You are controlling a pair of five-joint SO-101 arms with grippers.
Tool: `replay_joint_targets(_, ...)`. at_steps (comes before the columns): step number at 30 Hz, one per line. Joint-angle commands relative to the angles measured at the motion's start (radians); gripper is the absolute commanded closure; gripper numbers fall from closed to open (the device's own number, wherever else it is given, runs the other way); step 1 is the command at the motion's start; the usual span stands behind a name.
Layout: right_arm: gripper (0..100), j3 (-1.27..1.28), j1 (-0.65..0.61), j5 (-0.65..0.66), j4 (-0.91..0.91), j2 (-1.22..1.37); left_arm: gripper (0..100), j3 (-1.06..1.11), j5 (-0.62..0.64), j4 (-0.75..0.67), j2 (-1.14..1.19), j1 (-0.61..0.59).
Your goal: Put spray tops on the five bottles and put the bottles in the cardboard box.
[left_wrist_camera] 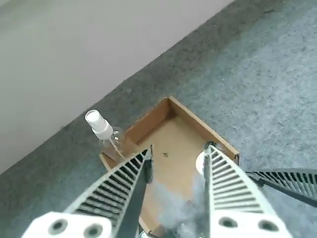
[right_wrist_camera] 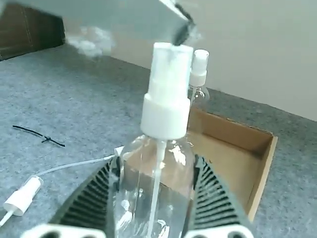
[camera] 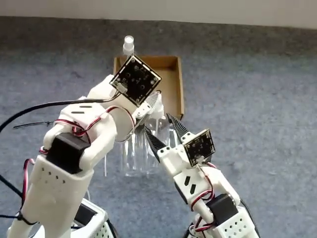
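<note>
A loose spray top (right_wrist_camera: 22,197) lies on the grey tabletop (right_wrist_camera: 74,99) in the right wrist view. The left gripper (left_wrist_camera: 178,148) hovers with its jaws apart near the cardboard box (left_wrist_camera: 148,119). A capped bottle (camera: 129,45) stands inside the box. The right gripper (right_wrist_camera: 154,168) has its jaws clamped on a clear bottle (right_wrist_camera: 153,198). The bottle's fitted top (right_wrist_camera: 166,99) touches one left jaw. The high view adds more clear bottles (camera: 133,158) alongside.
</note>
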Motion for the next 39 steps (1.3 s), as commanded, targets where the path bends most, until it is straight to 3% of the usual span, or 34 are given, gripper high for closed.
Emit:
replay_joint_targets(1, 99.5, -0.022, -0.005, -0.003, -0.024, -0.007, 83, -0.196, 0.037, 0.109, -0.008, -0.018)
replay_joint_targets(6, 99.5, -0.025, -0.001, -0.003, -0.024, -0.004, 83, -0.226, 0.112, 0.17, 0.005, -0.193)
replay_joint_targets(12, 99.5, -0.065, -0.001, 0.0, -0.033, -0.001, 83, -0.015, 0.118, 0.207, 0.005, -0.357)
replay_joint_targets(16, 99.5, -0.182, -0.001, 0.075, -0.05, 0.13, 83, 0.151, 0.117, 0.187, -0.028, -0.421)
replay_joint_targets(24, 99.5, -0.529, -0.001, 0.074, -0.214, 0.722, 83, 0.469, 0.229, 0.011, -0.18, -0.417)
replay_joint_targets(28, 99.5, -0.742, -0.005, 0.074, -0.214, 0.958, 75, 0.599, 0.232, -0.055, -0.309, -0.414)
replay_joint_targets(33, 99.5, -0.921, -0.019, -0.043, -0.213, 1.132, 71, 0.711, 0.229, -0.097, -0.519, -0.314)
replay_joint_targets(39, 99.5, -0.94, -0.047, -0.058, -0.177, 1.179, 71, 0.786, 0.229, -0.166, -0.642, -0.292)
